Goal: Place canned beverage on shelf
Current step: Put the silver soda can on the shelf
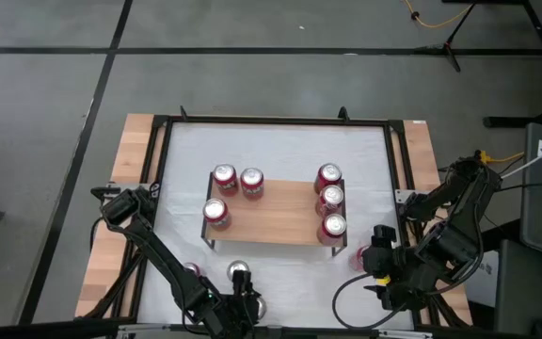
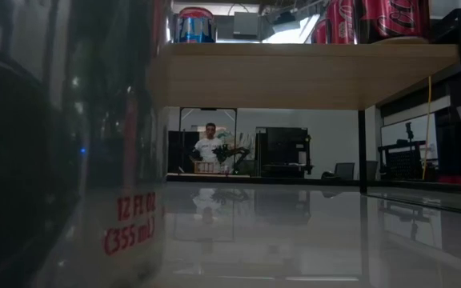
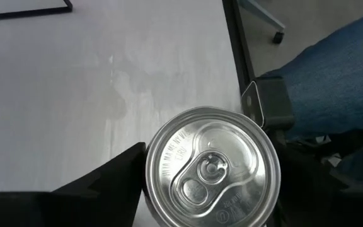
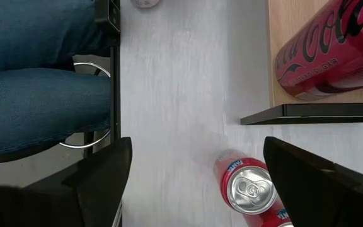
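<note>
I was at the pick-up step: my left end effector [image 3: 210, 189] sat at the near edge of the desk [image 1: 280, 141], fingers closed on a can [image 3: 212, 165], one dark finger touching each side, can upright w/ silver top facing the wrist cam. In the high view the same can [image 1: 239, 274] stood well short of the shelf [image 1: 276, 212], which sat mid-desk.

Next move, as I judged it: lift straight up, clear the plank edge, carry far-ward and set down on a bare bit of plank.

Shelf already carried six cans: three at its left end [image 1: 224, 176], three in a row at its right end [image 1: 330, 200]. Only the middle strip of wood was free, so I'd have to drop in btwn the groups w/o clipping either.

My right end effector [image 4: 197, 170] waited at the near right, fingers apart, empty, above another red can [image 4: 249, 188] on the desk beside the shelf's right end. One more can [image 1: 190, 270] stood just left of mine, close to my arm. A person's jeans-clad legs showed past the near desk edge.
</note>
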`<state>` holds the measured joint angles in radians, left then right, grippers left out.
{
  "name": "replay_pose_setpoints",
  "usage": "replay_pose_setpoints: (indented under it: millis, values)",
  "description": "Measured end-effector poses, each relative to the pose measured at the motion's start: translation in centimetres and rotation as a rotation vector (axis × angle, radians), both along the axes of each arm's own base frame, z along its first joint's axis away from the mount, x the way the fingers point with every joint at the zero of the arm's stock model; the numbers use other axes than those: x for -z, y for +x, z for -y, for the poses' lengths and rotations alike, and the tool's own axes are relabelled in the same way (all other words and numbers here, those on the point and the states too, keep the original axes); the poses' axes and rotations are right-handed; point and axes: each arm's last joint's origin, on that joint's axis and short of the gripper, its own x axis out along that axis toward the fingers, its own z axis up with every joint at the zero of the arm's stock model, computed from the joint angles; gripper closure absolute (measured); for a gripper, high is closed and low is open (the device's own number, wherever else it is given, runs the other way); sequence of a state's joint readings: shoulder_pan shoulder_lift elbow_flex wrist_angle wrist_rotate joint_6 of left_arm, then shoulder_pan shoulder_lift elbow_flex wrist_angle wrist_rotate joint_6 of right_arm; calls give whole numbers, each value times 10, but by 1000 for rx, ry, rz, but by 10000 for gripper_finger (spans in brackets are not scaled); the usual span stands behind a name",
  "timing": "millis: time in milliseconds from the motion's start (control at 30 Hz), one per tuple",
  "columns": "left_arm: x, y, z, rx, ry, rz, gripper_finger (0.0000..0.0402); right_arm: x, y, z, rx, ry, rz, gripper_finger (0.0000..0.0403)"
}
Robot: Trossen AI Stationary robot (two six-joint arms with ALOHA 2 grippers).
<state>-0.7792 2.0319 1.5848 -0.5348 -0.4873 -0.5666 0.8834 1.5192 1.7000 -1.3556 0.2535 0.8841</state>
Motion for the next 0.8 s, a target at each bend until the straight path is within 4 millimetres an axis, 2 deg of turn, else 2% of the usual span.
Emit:
replay_pose_setpoints:
  millis: [167, 433, 567, 800]
  values:
    - [-13, 3, 1, 8, -11, -12, 123, 0, 0, 0, 0, 0, 0, 56]
    - [-50, 19, -9, 62, -13, -21, 122, 0, 0, 0, 0, 0, 0, 56]
    - [-69, 35, -22, 140, -7, -7, 122, 0, 0, 0, 0, 0, 0, 56]
    - [-98, 64, -57, 212, -49, 27, 122, 0, 0, 0, 0, 0, 0, 56]
